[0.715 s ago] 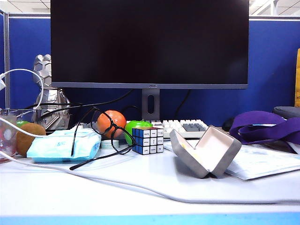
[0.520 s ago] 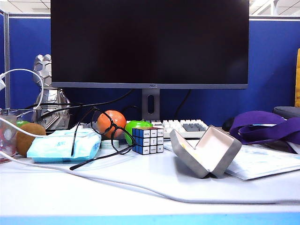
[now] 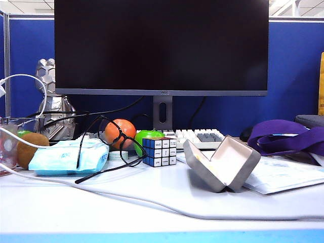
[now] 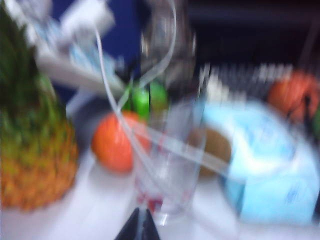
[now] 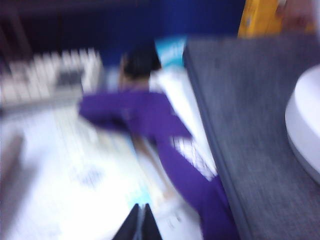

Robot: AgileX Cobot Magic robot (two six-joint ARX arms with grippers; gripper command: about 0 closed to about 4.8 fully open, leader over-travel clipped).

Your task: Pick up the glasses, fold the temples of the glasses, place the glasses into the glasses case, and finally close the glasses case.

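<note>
Black-framed glasses [image 3: 114, 147]; grey glasses case [image 3: 221, 163], beige lining; light-blue tissue pack [image 3: 68, 158]; blue-white cube [image 3: 159, 152]; purple strap [image 3: 288, 135].

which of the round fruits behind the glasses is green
The green apple, beside the puzzle cube; the orange seen through the glasses and brown kiwi aren't green.

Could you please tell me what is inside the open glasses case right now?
The glasses case stands open, showing only pale lining; its lower shell's floor is hidden. The glasses lie outside, against the tissue pack. Left gripper and right gripper hang back, shut.
</note>
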